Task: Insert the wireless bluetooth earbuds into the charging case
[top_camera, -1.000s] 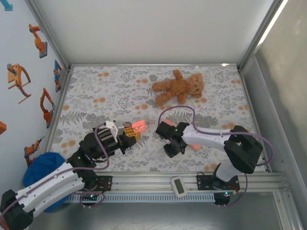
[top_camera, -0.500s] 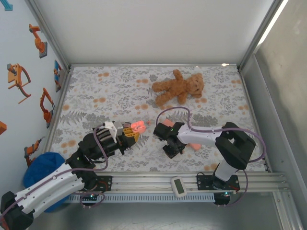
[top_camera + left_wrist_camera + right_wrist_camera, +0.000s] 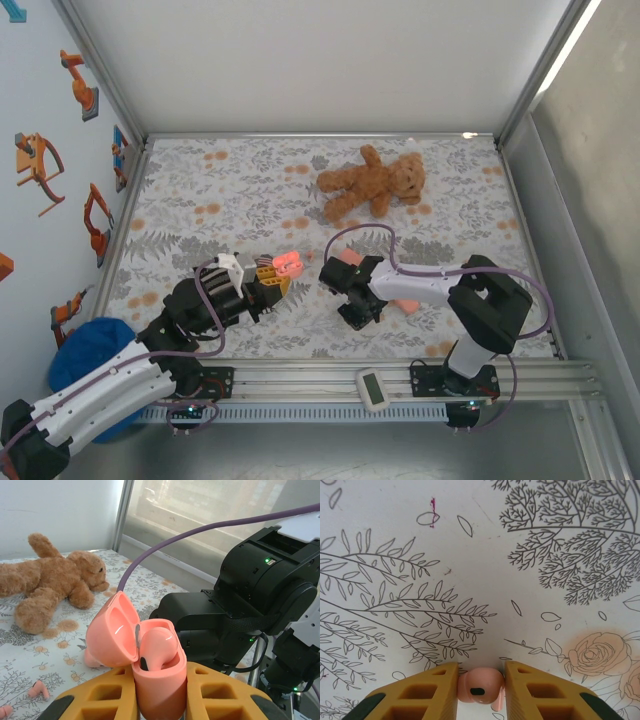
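Left pincer (image 3: 160, 692) pinches open charging case (image 3: 159, 672); right pincer (image 3: 481, 689) pinches earbud (image 3: 481, 681); teddy (image 3: 370, 183) beyond.

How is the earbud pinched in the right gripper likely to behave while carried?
The earbud looks smooth and rounded, so it could slip or twist in the right gripper. It appears tiny and hard, probably light and stiff. Released on the tablecloth, it might roll.

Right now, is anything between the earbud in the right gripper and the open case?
Nothing visible. The right gripper pinches the earbud beside the open case in the left gripper, with bare tablecloth between them. Another earbud already sits in the case.
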You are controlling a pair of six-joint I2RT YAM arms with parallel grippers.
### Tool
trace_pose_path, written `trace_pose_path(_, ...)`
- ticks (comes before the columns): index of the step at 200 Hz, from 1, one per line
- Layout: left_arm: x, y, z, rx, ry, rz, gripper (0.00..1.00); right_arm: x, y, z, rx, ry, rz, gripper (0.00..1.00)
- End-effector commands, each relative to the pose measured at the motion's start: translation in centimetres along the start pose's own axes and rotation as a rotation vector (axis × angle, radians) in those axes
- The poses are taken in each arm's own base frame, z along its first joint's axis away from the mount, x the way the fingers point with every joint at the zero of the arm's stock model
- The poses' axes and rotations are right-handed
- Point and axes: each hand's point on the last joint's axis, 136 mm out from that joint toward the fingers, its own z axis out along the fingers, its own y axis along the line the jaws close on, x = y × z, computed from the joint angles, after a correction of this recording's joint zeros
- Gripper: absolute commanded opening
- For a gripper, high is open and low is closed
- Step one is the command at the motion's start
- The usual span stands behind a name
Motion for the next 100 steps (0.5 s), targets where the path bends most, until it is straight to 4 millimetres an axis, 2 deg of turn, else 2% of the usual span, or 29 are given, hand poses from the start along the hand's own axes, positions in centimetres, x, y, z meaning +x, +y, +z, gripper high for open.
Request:
trace_pose_path(1,-0.4,-0.3,0.0,0.011,-0.020,0.010,0.11,0.5,-0.6,0.2,0.026,0.001,0.021,0.27)
trace_pose_path(60,-0.3,-0.3,0.0,0.013,-0.018,0.008,0.11,0.5,-1.1,-1.1,0.036,-0.061,0.067,0.27)
trace_pose_path(81,-0.3,-0.3,0.0,0.012,-0.019,0.007,0.11,0.1,-1.5,-2.3,0.044,-0.116,0.096,0.27)
trace_pose_path(100,-0.3,-0.3,0.0,0.015,-0.021,0.005,0.11,-0.6,-1.8,-4.1,0.043,-0.194,0.137,0.27)
